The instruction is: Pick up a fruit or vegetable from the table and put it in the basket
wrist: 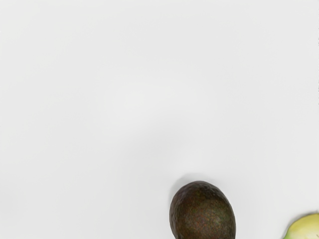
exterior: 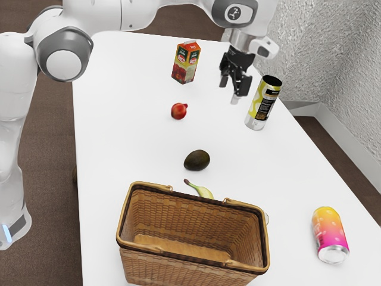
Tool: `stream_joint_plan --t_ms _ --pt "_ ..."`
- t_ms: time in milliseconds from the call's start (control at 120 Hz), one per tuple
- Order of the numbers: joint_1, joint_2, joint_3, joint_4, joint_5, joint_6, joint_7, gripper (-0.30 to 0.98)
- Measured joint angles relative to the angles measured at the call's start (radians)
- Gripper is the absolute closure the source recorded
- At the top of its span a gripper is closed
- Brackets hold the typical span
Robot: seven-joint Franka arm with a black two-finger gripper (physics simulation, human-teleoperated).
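Avocado (exterior: 197, 160) is on the desk (exterior: 131, 119), near the basket (exterior: 178, 269), outside it. Jaws spread, empty, up well apart from the basket. Reads as approach step; next, probably: shift toward the basket, centre over the avocado, lower, pinch.

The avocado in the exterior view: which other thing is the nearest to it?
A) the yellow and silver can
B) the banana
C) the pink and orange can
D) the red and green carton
B: the banana lies just beside the avocado, partly hidden behind the basket's rim, while the other three stand well away.
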Motion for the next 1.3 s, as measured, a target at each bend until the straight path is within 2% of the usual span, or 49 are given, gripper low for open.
stream_joint_plan --t_ms 217,350,550,617,783,875,983,1300 --pt "0.0 0.0 0.007 0.0 -0.002 0.027 0.001 0.0" --pt "0.001 0.002 0.037 0.0 -0.038 0.035 0.002 0.0" --pt "-0.011 0.0 0.033 -0.006 -0.044 0.025 -0.001 0.0" --pt "-0.022 -0.033 0.024 -0.059 -0.036 0.022 -0.004 0.0" --pt "-0.03 -0.22 0.006 -0.345 -0.014 0.054 -0.017 0.0" --pt "-0.022 -0.28 -0.004 -0.456 -0.007 0.088 -0.027 0.0" --pt "0.013 -0.289 -0.059 -0.485 0.004 0.131 -0.046 0.0" --pt "-0.096 -0.27 -0.094 -0.485 0.019 0.199 -0.086 0.0"
